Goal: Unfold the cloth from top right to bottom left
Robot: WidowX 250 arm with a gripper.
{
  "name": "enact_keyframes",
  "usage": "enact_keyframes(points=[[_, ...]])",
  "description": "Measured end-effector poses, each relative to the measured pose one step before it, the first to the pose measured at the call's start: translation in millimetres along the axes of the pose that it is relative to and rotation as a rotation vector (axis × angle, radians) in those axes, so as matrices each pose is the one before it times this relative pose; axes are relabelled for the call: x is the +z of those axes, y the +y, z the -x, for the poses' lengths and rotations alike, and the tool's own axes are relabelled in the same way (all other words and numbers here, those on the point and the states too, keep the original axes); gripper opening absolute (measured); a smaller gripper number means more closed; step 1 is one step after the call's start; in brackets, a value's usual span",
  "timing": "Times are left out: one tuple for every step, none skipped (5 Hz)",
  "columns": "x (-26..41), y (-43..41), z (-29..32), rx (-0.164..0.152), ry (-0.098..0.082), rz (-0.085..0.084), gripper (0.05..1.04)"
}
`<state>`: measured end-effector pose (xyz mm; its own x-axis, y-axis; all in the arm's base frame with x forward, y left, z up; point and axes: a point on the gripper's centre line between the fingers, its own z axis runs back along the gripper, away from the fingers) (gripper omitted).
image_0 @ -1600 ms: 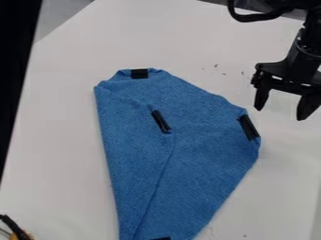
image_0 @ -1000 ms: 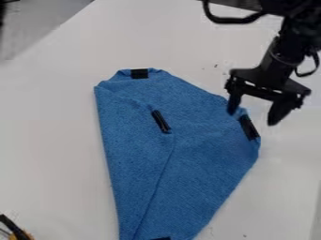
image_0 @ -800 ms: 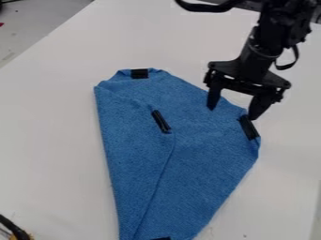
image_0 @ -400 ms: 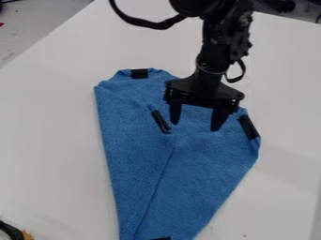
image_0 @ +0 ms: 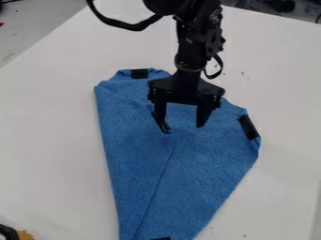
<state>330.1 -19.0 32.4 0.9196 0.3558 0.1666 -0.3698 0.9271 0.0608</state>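
Note:
The gripper (image_0: 180,123) hangs over the upper middle of the blue cloth (image_0: 188,173), its two fingers spread apart with nothing between them. Its left finger overlaps the black tape strip (image_0: 164,127) on the cloth's folded corner, hiding part of that strip. From this corner a fold edge runs down toward the cloth's lower end. More black tape marks the top corner (image_0: 139,73), the right corner (image_0: 248,127) and the bottom. Whether the fingertips touch the cloth, I cannot tell.
The white table (image_0: 56,140) surrounds the cloth on both sides. At the bottom left corner lies a black and yellow object (image_0: 24,234). Dark items and cables stand beyond the table's far edge at the top right.
From the right of the cloth, the gripper has moved left until it is over the folded corner's tape, its fingers apart throughout. The cloth lies as before.

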Motion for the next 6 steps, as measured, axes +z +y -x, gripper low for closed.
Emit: enact_keyframes(points=[[-2.00, 6.86, -3.95, 0.0064, -0.0039, 0.0089, 1.000], [-5.76, 8.84, -3.70, 0.0110, 0.0038, 0.0169, 1.000], [-4.36, 7.42, -1.96, -0.0023, 0.0097, 0.0228, 1.000], [-8.11, 3.60, 3.13, -0.0069, 0.0278, 0.0091, 0.947], [-2.41, 0.22, 1.31, -0.0115, 0.0090, -0.0024, 0.658], [-0.96, -0.94, 0.06, 0.0009, 0.0007, 0.0055, 0.359]])
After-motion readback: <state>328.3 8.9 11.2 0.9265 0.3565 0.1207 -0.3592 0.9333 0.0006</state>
